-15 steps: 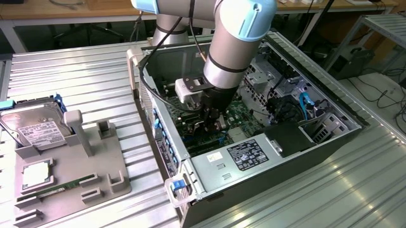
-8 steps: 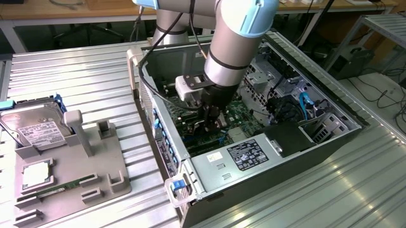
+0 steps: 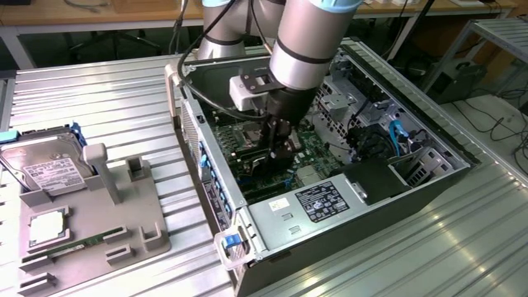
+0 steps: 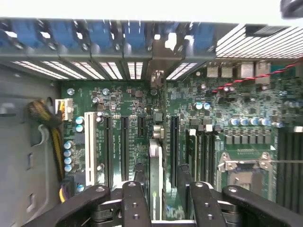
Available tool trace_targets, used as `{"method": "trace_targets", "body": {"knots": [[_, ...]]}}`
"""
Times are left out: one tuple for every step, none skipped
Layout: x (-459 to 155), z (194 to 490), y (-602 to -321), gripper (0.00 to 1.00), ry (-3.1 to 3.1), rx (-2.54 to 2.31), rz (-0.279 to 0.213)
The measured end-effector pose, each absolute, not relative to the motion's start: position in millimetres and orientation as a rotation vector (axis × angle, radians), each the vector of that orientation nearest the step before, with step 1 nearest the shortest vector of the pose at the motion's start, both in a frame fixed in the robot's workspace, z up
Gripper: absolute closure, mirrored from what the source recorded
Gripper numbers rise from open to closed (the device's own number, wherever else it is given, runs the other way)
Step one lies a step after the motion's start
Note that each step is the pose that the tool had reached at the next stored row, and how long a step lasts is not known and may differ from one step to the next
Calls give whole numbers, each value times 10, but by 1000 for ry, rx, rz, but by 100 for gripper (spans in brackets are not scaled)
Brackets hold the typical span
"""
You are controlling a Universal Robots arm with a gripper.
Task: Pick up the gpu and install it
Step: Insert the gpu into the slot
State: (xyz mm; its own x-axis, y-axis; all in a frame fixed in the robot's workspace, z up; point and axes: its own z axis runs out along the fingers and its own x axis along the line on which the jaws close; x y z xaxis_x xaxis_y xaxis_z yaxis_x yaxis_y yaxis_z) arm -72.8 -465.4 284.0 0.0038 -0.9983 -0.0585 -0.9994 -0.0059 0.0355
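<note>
**A:** Where does the job stand, and where is the card?

**B:** Look at your wrist view. The gpu (image 4: 155,161), a thin flat expansion card seen edge-on, stands upright on the green motherboard (image 4: 123,94) between two long black empty slots (image 4: 124,142). Its silver metal end bracket (image 4: 156,78) sits against the rear wall of the case. I judge it is in its slot, so you are at the start of the pick, not the end of the install step.

**A:** And the pincer?

**B:** Your black two-fingered gripper (image 4: 161,182) straddles the card. Its fingers (image 4: 132,203) stand moderately apart, with a sliver of board showing between each one and the card, so it grips nothing. In the exterior view the gripper (image 3: 276,154) reaches deep into the open black and silver computer case (image 3: 247,216), which lies on its side.

**A:** What does the next move call for?

**B:** In my judgement, clearance. The fingers are just beside the card, so any motion must run along its plane or they will knock it. I cannot tell whether the card is fully home in the slot. The grey parts tray (image 3: 123,216) with the silver hard drive (image 3: 46,167) lies well apart.
</note>
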Motion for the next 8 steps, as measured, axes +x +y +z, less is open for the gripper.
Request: {"method": "trace_targets", "body": {"knots": [[-728, 2884, -4653, 60, 2205, -2216, 100], [-728, 2917, -4652, 60, 2207, -2217, 95], [-728, 2925, -4652, 60, 2208, -2218, 91], [-728, 2925, -4652, 60, 2207, -2218, 91], [-728, 2925, -4652, 60, 2207, -2218, 91], [-728, 2925, -4652, 61, 2207, -2218, 90], [-728, 2925, -4652, 68, 2207, -2218, 90], [-728, 2926, -4652, 68, 2207, -2218, 90]]}}
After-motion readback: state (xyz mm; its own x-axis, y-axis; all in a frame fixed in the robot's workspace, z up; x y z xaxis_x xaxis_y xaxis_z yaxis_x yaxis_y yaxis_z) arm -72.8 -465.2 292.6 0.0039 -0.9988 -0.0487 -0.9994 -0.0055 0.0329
